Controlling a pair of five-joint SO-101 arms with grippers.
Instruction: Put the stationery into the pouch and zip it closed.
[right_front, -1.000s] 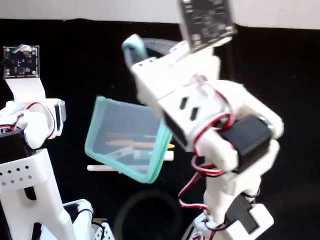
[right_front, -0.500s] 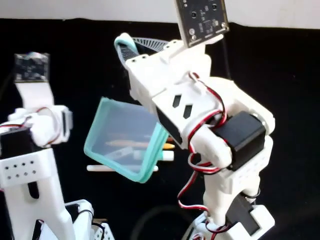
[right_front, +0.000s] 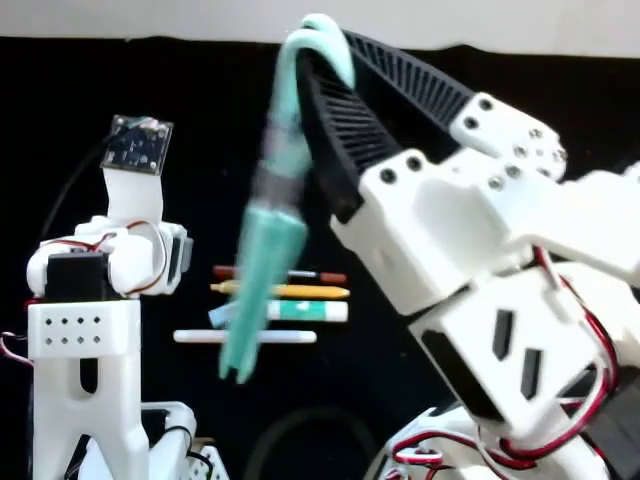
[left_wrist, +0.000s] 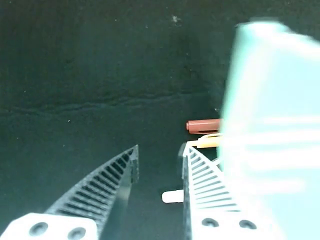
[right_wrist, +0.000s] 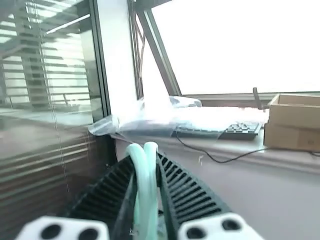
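- My right gripper (right_front: 322, 45) pinches the soft teal pouch (right_front: 262, 265) between ribbed black fingers (right_front: 410, 78).
- My left gripper (left_wrist: 159, 154) gapes beside the pouch.
- Slim pens (right_front: 300, 292) lie under it.

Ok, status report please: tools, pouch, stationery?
Right tool shut on pouch, high above table. Left tool open beside stationery. Stationery on table, outside pouch.

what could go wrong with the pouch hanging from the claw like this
1. The right claw pinches the teal pouch only by its strap loop, so the pouch, hanging free, could slip out.
2. The brown pen and yellow pencil lie on the table close by the hanging pouch; a drop might scatter them.
3. The left claw sits open close beside the pouch, so the two might collide.
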